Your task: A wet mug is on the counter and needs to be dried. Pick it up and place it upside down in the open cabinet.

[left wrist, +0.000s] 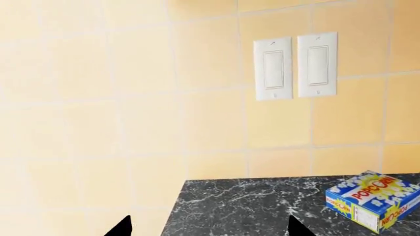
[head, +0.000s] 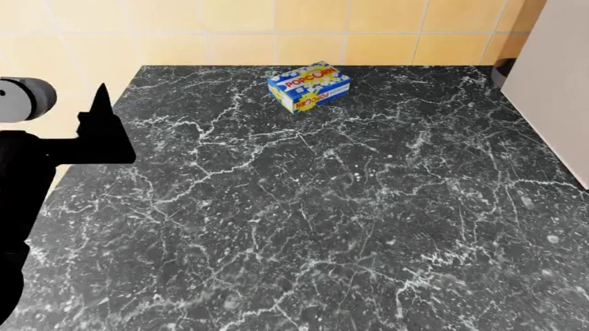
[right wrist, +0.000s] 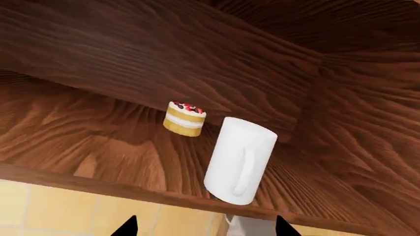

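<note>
**Mug in the cabinet: check the seat, then back out clean**

Left wrist view: the left fingers [left wrist: 125,227] are spread wide with nothing between them. Beyond their tips lie a corner of the marble bench [left wrist: 249,206] and the tiled wall [left wrist: 118,98] with two light switches [left wrist: 295,66]. A popcorn box [left wrist: 373,200] lies off to one side of the tips. No mug shows here.

Head view: the bench carries only the popcorn box, far ahead of the left fingers. These hover at the bench's left edge. A white panel [head: 556,83] stands at the right. The right arm is out of frame.

Right wrist view: the right fingers [right wrist: 129,227] are parted wider than the white mug [right wrist: 237,162] and touch nothing. The mug stands just ahead of and between the tips, in the wooden cabinet [right wrist: 98,59], handle facing the camera. A small layer cake [right wrist: 184,119] sits further in. The mug's upper end looks closed, so it appears inverted, but its lower end overlaps the shelf's front lip [right wrist: 98,186], and I cannot tell how securely it sits.

To finish well, I would keep the fingers parted and draw straight back along the approach line, clear of the handle.
</note>
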